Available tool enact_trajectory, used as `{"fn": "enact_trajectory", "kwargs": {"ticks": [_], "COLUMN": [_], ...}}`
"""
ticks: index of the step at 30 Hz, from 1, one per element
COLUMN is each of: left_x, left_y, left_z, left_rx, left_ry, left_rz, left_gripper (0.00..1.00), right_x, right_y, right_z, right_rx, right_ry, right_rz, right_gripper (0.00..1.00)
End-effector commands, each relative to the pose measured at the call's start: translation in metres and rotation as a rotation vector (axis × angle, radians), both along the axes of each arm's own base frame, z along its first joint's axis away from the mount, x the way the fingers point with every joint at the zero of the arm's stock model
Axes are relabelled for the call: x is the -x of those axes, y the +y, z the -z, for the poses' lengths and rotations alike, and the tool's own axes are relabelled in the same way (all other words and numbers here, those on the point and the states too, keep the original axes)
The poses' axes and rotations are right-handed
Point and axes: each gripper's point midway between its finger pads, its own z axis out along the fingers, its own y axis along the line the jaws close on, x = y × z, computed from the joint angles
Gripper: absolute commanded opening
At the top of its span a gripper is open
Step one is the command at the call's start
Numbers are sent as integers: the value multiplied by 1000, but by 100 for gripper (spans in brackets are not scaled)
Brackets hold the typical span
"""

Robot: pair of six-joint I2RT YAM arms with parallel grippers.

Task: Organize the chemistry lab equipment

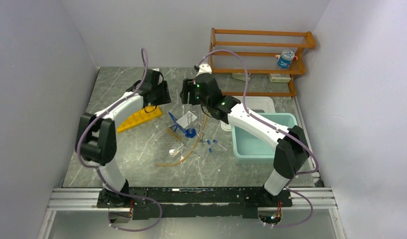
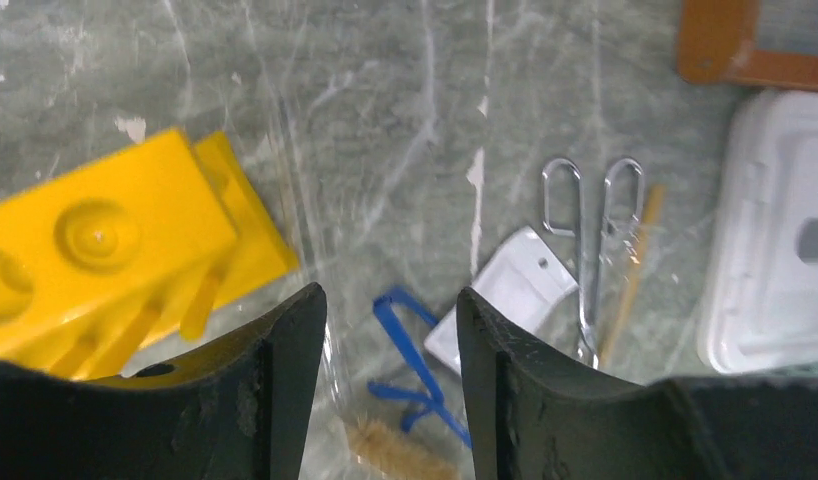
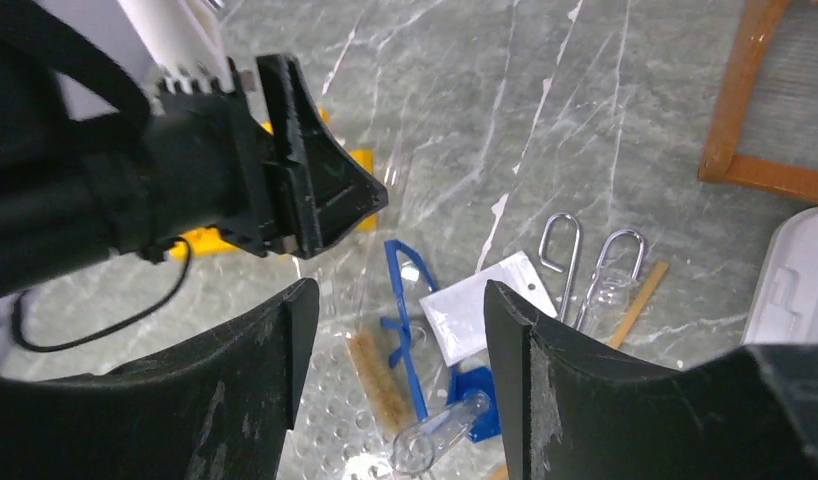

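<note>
Left claw and right claw gape, empty; goggles lie between the left tips; we should centre before clenching.

Gray table w/ yellow rack, tongs

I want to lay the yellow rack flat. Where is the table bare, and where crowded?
Bare: the near-left table between the yellow rack and the near rail; also the far strip left of the orange shelf. Crowded: the middle, around the goggles and tan tube.
</note>
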Motion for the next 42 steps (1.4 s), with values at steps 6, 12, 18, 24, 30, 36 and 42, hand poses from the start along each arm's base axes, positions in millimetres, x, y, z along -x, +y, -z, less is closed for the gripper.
{"fn": "enact_trajectory", "kwargs": {"ticks": [6,12,18,24,30,36,42], "left_x": [-28,-40,-38,-29,-26,-30,-45], "left_y": [2,2,10,9,1,-1,-13], "left_z": [48,71,85,100,114,125,101], "left_rx": [-155,-199,-238,-245,-235,-276,-238], "left_ry": [139,173,209,234,249,250,154], "left_rz": [-14,-5,-39,-11,33,85,122], "left_gripper": [65,57,61,59,45,31,14], "right_x": [-27,-25,-29,-26,-26,-27,-36], "right_y": [-4,6,8,11,7,-1,-14], "right_z": [18,29,35,44,51,58,54], "right_rx": [-50,-60,-30,-28,-15,-9,-31], "right_ry": [82,91,71,88,103,124,130], "right_rz": [24,-30,-50,-70,-67,-65,-70], "right_gripper": [62,60,60,60,59,59,59]}}
